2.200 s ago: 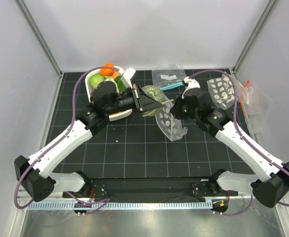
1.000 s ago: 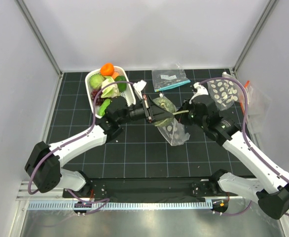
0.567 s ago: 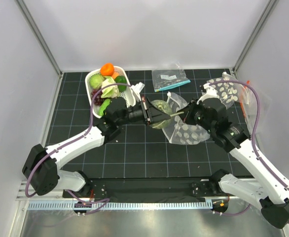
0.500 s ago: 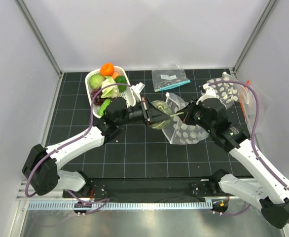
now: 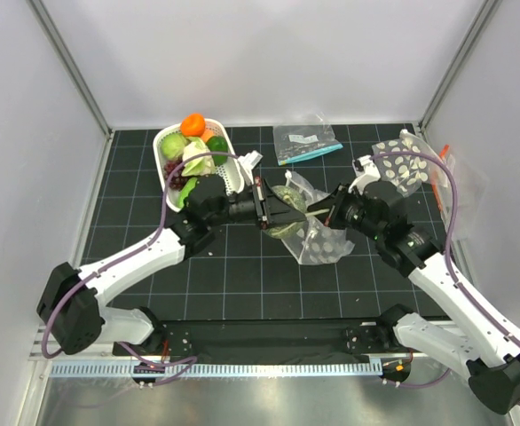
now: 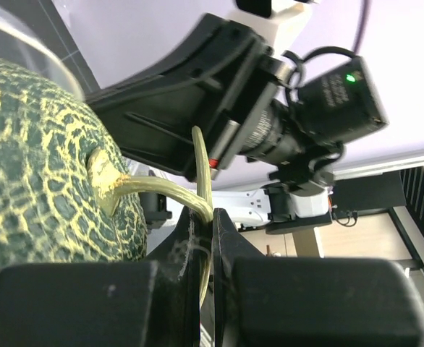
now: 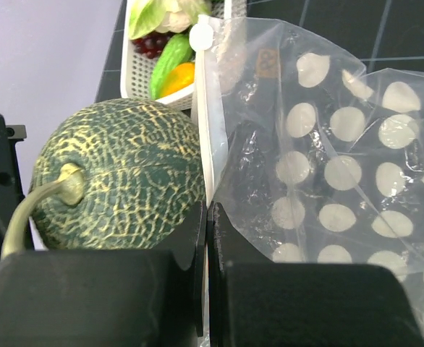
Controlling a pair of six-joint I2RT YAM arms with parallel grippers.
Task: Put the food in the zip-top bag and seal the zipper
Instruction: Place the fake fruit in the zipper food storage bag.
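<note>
- The left pincer (image 6: 205, 242) is pressed together on the curled stem (image 6: 154, 189) of the dark green melon (image 6: 31, 166), which sits just left of its tips.
- The right pincer (image 7: 207, 217) pinches the zipper (image 7: 210, 123) of the zip-top bag (image 7: 328, 166). The melon is just to its left and the bag spreads to its right.

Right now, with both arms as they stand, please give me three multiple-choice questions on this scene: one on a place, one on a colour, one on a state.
1. Where is the basket?
A. At the back left of the mat
B. At the near right corner
C. Under the right arm

2. What colour are the ovals on the bag?
A. Red
B. White
C. Black

3. The left gripper is:
A. open
B. shut on the stem of the melon
C. shut on the bag

Answers: 1 A, the top view shows it there. 2 B, the right wrist view shows white. 3 B, the left wrist view shows the pinched stem.
</note>
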